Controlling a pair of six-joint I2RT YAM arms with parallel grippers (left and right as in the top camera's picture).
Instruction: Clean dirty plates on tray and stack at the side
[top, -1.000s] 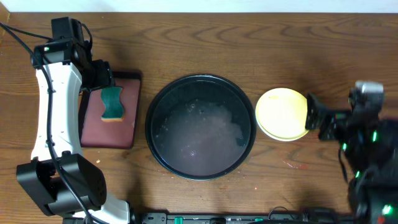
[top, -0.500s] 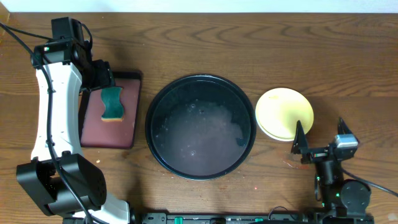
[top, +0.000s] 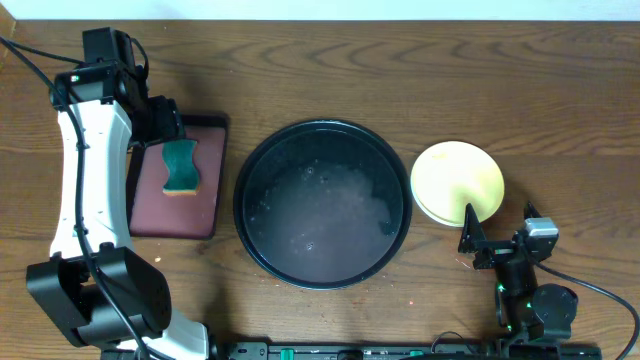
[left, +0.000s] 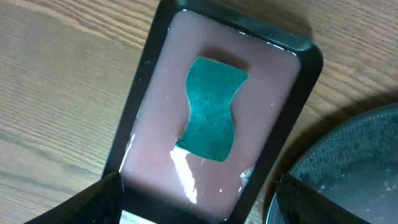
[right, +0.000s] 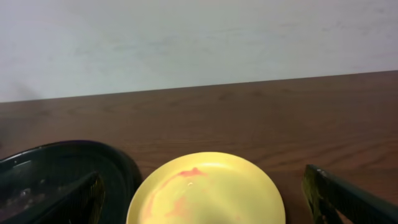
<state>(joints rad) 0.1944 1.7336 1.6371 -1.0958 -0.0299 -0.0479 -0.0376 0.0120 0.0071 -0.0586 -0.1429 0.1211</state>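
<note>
The yellow plate (top: 457, 182) lies on the table to the right of the black round tray (top: 240, 200). Red smears mark its face in the right wrist view (right: 205, 190). A pale edge shows under its front-left side; I cannot make out the mint-blue plates themselves. The tray holds foamy water and no plates, and it also shows in the left wrist view (left: 348, 168) and the right wrist view (right: 56, 168). My right gripper (top: 498, 232) is open and empty, above the table, just in front of the yellow plate. My left gripper (top: 168, 125) is open and empty above the green sponge (left: 212, 109).
The green sponge (top: 181, 165) lies in a dark red rectangular tray (top: 205, 215) holding wet film, left of the black tray. A pale wall runs behind the table (right: 199, 37).
My right arm has dropped lower near the yellow plate. The left arm, sponge and plate have not moved.
</note>
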